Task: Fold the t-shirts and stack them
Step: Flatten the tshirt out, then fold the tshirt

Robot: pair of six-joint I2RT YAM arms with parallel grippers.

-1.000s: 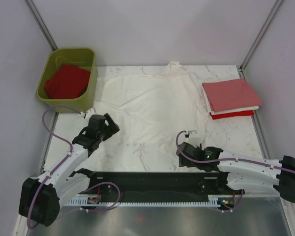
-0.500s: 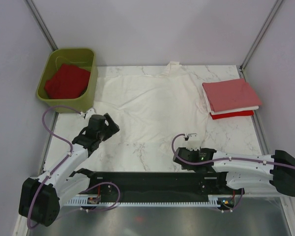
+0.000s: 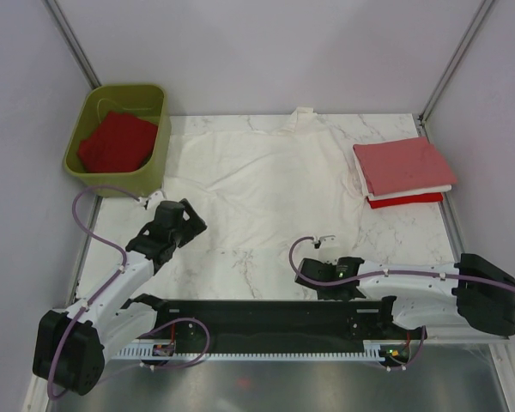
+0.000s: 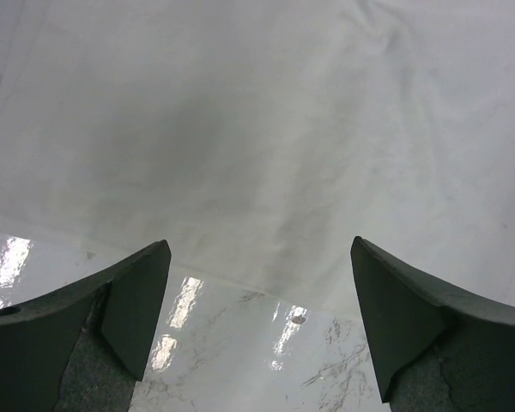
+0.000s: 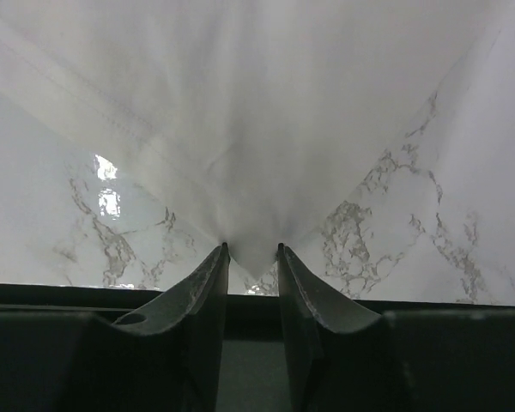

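The white t-shirt (image 3: 257, 176) lies spread flat across the middle of the marble table (image 3: 232, 264), collar at the far edge and hem towards the arms. The right gripper (image 5: 251, 251) has its fingers pinched nearly together on a near corner of that cloth, and the fabric fans out from the nip in soft pleats. It looks thin, light and limp, with no stiffness to help a fold hold its line. The left gripper (image 4: 257, 249) hangs just over the near-left hem with its fingers spread wide, holding nothing, with glossy table showing below.

A single corner will only drag and bunch cloth like this. The better hold is probably both hem corners at once, lifted evenly so the shirt folds away in one sheet. The polished top should let it slide easily.

At far right sits the folded stack (image 3: 403, 167), salmon on top. A red t-shirt (image 3: 116, 142) waits in the olive-green tub (image 3: 159, 146) at far left.
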